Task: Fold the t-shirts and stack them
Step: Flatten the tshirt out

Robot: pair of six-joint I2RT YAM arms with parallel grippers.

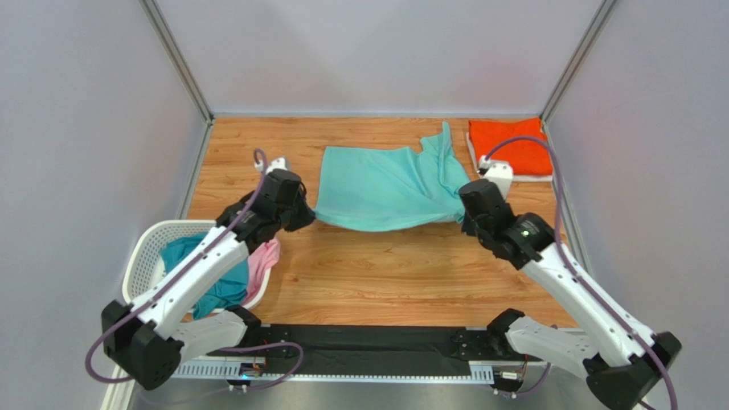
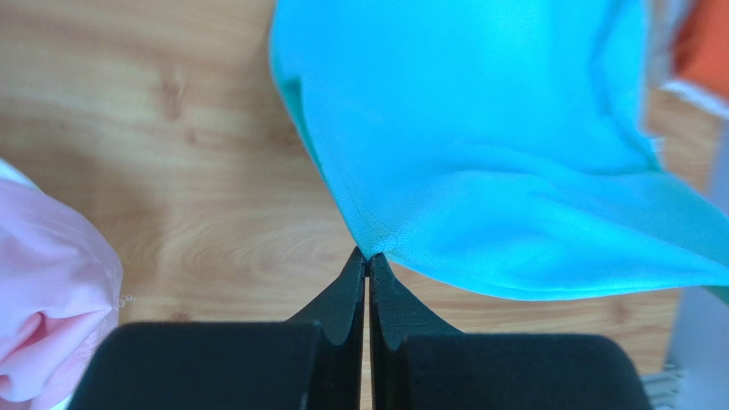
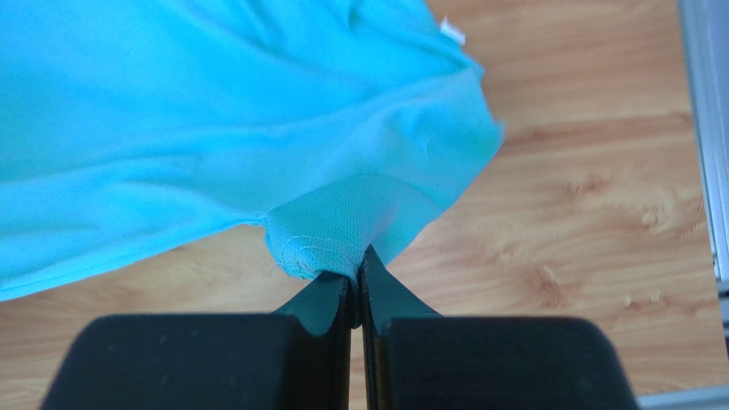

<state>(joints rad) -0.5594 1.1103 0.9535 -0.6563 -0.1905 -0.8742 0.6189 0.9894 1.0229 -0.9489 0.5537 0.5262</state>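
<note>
A mint-teal t-shirt point(image 1: 385, 188) is stretched between my two grippers over the middle of the wooden table. My left gripper point(image 1: 306, 215) is shut on its near left corner point(image 2: 370, 246). My right gripper point(image 1: 466, 220) is shut on its near right corner point(image 3: 329, 248). The near edge hangs lifted off the table while the far part lies on it. A folded bright orange t-shirt point(image 1: 512, 147) lies at the far right, on something white. A darker teal-blue t-shirt point(image 1: 214, 278) and a pink one point(image 1: 263, 258) sit in the basket.
A white plastic laundry basket point(image 1: 145, 252) stands at the near left, under my left arm. Grey walls enclose the table on three sides. A black rail point(image 1: 368, 342) runs along the near edge between the arm bases.
</note>
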